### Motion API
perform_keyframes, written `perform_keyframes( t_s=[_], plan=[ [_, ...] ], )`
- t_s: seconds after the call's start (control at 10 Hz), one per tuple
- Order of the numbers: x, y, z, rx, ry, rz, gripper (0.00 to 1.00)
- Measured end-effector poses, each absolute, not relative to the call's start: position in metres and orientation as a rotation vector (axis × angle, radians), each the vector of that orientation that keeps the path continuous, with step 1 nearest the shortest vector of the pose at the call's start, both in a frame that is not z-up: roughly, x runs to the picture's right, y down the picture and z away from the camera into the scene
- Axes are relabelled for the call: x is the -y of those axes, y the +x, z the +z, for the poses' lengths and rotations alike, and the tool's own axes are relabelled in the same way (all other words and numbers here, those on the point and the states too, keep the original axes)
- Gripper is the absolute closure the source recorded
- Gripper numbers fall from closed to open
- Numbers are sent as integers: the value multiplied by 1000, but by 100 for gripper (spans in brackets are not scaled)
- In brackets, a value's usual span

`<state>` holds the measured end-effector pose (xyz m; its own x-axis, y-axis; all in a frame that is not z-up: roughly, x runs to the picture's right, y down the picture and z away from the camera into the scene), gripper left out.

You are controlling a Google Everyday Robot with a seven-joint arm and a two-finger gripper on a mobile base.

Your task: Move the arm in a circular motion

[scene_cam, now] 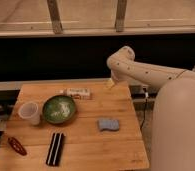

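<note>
Your arm (146, 74) bent above the far right corner of the desk (91, 146), the gripper (111, 83) hanging perhaps just over its edge; whether parted or closed, you couldn't tell.

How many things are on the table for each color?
Green: 1, bowl
Blue: 1, sponge
Black: 1, sticks
Red: 1, tool
White: 2, cup and packet
Total: 6
The arm holds its gripper above the table's far right edge.

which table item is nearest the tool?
The white packet at the back edge, beside the tool over the table's back right corner. The sponge, bowl and cup lie farther.
</note>
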<state>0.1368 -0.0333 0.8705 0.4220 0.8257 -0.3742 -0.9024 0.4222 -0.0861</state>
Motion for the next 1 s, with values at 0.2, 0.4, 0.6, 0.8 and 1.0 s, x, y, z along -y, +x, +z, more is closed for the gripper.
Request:
perform_keyframes(
  t_s=[0.2, 0.4, 0.6, 0.8, 1.0],
  plan=[
    [27, 130, 864, -269, -312, 1069, 20],
    [-5, 126, 843, -269, -344, 1050, 20],
    [-53, 127, 814, -307, -370, 1071, 20],
    [-94, 144, 790, -351, -375, 1110, 20],
    [-120, 165, 774, -402, -354, 1146, 20]
  ],
)
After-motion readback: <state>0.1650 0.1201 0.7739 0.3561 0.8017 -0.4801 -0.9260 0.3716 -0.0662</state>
